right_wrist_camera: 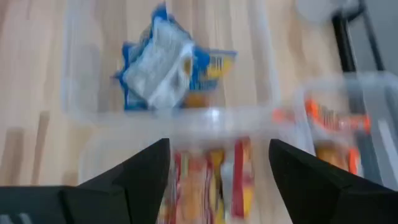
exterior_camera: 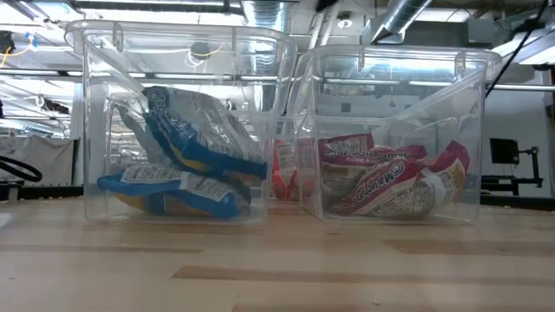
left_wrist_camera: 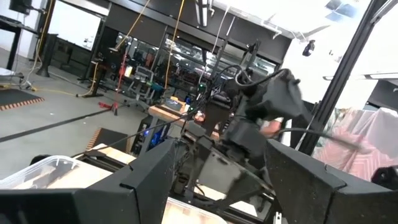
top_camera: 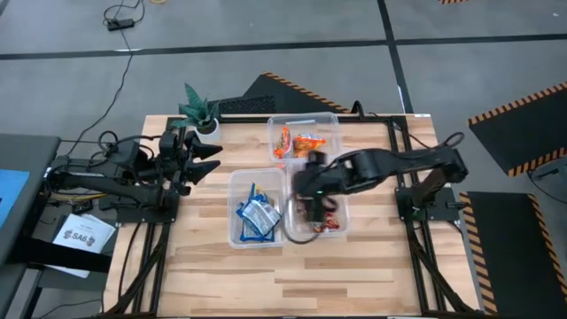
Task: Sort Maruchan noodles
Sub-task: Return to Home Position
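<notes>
The noodle packets lie in three clear tubs. Blue-and-white packets (top_camera: 256,215) (exterior_camera: 182,165) (right_wrist_camera: 163,62) fill the left tub. Red packets (top_camera: 326,218) (exterior_camera: 381,178) (right_wrist_camera: 208,180) lie in the tub beside it on the right. Orange packets (top_camera: 301,142) (right_wrist_camera: 339,134) lie in the far tub. My right gripper (top_camera: 310,204) (right_wrist_camera: 217,152) hovers open and empty over the red tub, with the red packets showing between its fingers. My left gripper (top_camera: 209,159) (left_wrist_camera: 221,177) waits open near the table's far left, holding nothing.
A small potted green plant (top_camera: 199,113) stands at the table's far left corner, just beyond my left gripper. The tubs' clear walls (exterior_camera: 286,130) rise well above the packets. Bare wood (top_camera: 292,275) stretches along the near side of the table.
</notes>
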### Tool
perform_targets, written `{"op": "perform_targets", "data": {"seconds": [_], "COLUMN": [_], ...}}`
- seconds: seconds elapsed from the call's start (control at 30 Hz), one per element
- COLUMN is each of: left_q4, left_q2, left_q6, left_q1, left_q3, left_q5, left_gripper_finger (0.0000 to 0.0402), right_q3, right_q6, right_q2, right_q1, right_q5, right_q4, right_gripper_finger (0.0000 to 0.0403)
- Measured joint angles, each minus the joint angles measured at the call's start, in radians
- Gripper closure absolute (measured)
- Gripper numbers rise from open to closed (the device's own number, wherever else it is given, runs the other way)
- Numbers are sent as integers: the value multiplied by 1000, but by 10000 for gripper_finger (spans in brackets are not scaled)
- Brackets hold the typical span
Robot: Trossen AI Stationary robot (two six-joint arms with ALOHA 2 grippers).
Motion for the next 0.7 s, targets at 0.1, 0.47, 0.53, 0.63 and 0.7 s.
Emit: {"op": "perform_targets", "data": {"seconds": [0.1,0.47,0.53,0.63,0.7], "left_q4": [-2,-13,-13,-22,-27], "left_q2": [0,-1,-1,-11,-16], "left_q6": [3,8,8,9,25], "left_q1": [0,0,0,0,0], "left_q3": [0,0,0,0,1], "left_q5": [0,0,0,1,7], "left_gripper_finger": [166,166,166,166,166], "right_q3": [-82,-721,-795,-848,-853], "right_q6": [57,689,790,864,871], "right_q2": [-87,-681,-752,-806,-820], "right_q1": [6,250,299,322,321], "right_q5": [3,231,283,327,332], "right_q4": [-105,88,127,173,171], "right_gripper_finger": [111,136,155,210,268]}}
